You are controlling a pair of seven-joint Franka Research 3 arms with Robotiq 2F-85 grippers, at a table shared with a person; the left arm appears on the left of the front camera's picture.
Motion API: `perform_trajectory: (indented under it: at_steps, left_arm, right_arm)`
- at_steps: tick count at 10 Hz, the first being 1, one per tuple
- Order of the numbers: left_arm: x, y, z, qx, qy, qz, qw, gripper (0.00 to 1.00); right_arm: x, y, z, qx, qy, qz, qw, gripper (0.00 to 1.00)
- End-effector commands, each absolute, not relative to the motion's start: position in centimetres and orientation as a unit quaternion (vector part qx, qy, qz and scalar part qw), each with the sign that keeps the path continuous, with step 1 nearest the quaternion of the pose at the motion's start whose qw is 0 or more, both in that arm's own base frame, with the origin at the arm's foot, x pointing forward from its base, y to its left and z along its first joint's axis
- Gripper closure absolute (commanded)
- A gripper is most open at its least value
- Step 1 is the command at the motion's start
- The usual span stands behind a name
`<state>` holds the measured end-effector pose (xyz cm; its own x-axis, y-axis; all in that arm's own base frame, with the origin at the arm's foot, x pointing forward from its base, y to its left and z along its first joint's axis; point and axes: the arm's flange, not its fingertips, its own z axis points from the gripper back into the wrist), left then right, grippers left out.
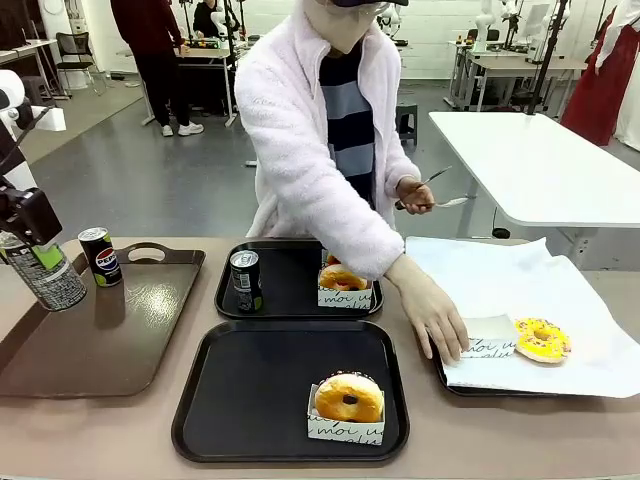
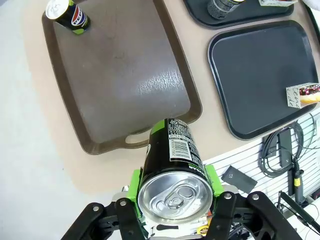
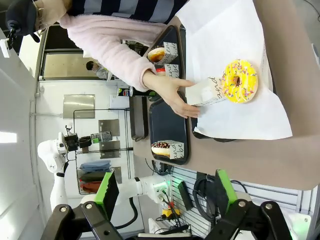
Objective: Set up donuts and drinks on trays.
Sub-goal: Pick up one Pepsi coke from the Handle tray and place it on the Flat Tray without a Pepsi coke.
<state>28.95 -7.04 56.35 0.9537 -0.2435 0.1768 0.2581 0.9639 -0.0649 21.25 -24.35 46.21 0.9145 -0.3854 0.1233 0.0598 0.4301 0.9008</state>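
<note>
Left gripper [image 2: 174,192] clamps a soda can [image 2: 172,147] at the brown tray's [image 2: 115,85] left edge; right gripper [image 3: 166,187] gapes wide, empty.

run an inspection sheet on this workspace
surface: tan tabletop, no spills
job's things: far matte black plastic tray holds slim dark soda can, boxed golden ring donut; near tray holds chocolate-iced boxed donut
clutter: glossy brown tray with Pepsi can; paper-lined tray with yellow sprinkled donut, person's hand on white box
grippers: left gripper shut on dark can; right gripper open
cables: black cables off table's near edge
surroundings: white table behind person
</note>
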Motion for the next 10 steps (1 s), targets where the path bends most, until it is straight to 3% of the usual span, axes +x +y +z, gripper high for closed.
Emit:
perform_trajectory:
  at_steps: [1, 2, 3, 10]
  left_arm:
    - [29.2, -7.1, 56.8, -0.046, -0.089, -0.127, 0.987, 0.77]
    - [29.2, -7.1, 56.8, -0.046, -0.089, -0.127, 0.987, 0.77]
    - [28.9, -7.0, 56.4, -0.044, -0.084, -0.127, 0.987, 0.41]
    - [26.1, -17.7, 56.1, -0.03, -0.09, -0.199, 0.975, 0.41]
  right_arm:
    - [21.3, -24.4, 46.3, 0.524, -0.168, -0.13, 0.825, 0.0]
    - [21.3, -24.4, 46.3, 0.524, -0.168, -0.13, 0.825, 0.0]
    - [21.3, -24.4, 46.3, 0.524, -0.168, -0.13, 0.825, 0.0]
    - [21.3, -24.4, 46.3, 0.524, -0.168, -0.13, 0.825, 0.0]
